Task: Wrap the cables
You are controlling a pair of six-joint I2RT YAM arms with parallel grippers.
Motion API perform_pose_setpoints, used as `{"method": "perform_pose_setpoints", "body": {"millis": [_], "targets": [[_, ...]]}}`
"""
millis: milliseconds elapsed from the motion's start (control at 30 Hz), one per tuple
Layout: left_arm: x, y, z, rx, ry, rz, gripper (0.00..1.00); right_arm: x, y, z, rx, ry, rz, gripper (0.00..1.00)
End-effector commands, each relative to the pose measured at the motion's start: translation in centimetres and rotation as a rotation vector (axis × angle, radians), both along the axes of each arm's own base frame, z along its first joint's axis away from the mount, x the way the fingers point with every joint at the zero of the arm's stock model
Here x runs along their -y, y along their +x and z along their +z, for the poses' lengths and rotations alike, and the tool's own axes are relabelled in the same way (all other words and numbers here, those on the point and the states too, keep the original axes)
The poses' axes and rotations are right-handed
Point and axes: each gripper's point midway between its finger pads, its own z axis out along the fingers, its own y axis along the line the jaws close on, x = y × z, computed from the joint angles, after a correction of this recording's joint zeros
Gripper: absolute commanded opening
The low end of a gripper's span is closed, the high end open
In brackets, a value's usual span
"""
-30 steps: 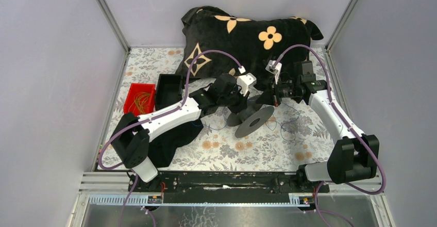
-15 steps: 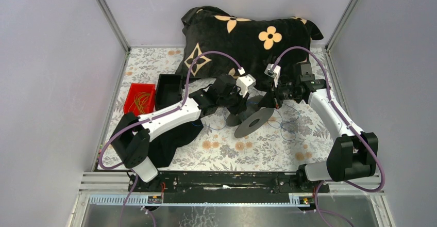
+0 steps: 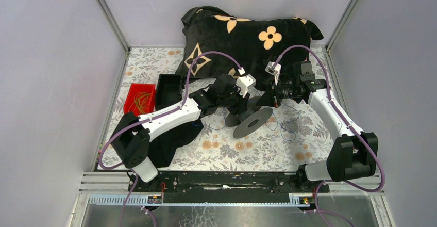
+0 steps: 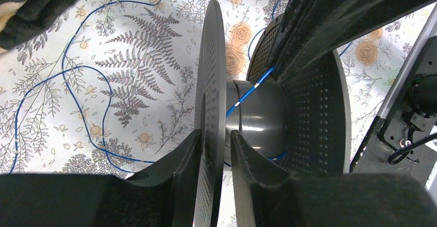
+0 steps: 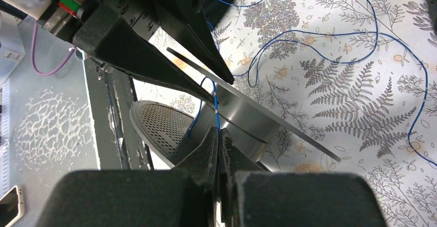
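A black disc-shaped spool [image 3: 252,122] stands tilted on the floral table between both arms. In the left wrist view my left gripper [image 4: 215,136] straddles its thin perforated flange [image 4: 210,67]. The left finger lies against the flange and a narrow gap shows on the other side, so the jaws are open. A blue cable [image 4: 252,88] runs taut onto the grey hub [image 4: 260,118]. My right gripper [image 5: 219,134] is shut on that blue cable [image 5: 216,108] just beside the hub [image 5: 242,116]. More cable [image 5: 330,36] lies in loose loops [image 3: 282,125] on the table.
A black pillow with cream flowers [image 3: 247,36] fills the back. A red bin with orange wire [image 3: 139,100] and a black bin [image 3: 167,88] stand at the left. A black cloth [image 3: 172,139] lies under the left arm. Purple arm cords [image 3: 211,54] arc overhead.
The left jaws have widened around the flange. The spool's disc has shifted slightly left, and the right gripper has stayed in place with the cable.
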Motion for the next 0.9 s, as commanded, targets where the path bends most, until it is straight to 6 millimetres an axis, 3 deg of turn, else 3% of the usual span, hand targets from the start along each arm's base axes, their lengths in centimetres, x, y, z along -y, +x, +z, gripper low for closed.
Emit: {"method": "perform_pose_setpoints", "body": {"millis": [0,233,867], "targets": [[1.0,0.4,1.6,0.033,-0.063,-0.003,0.34,-0.8,0.0,1.2,0.009,0.051,0.025,0.00],[1.0,0.4,1.6,0.033,-0.063,-0.005,0.29,-0.9,0.1,0.2,-0.013,0.041,0.028,0.00],[0.9,0.6,1.7,0.056,-0.049,-0.005,0.06,-0.8,0.3,-0.2,-0.008,0.015,0.020,0.00]]}}
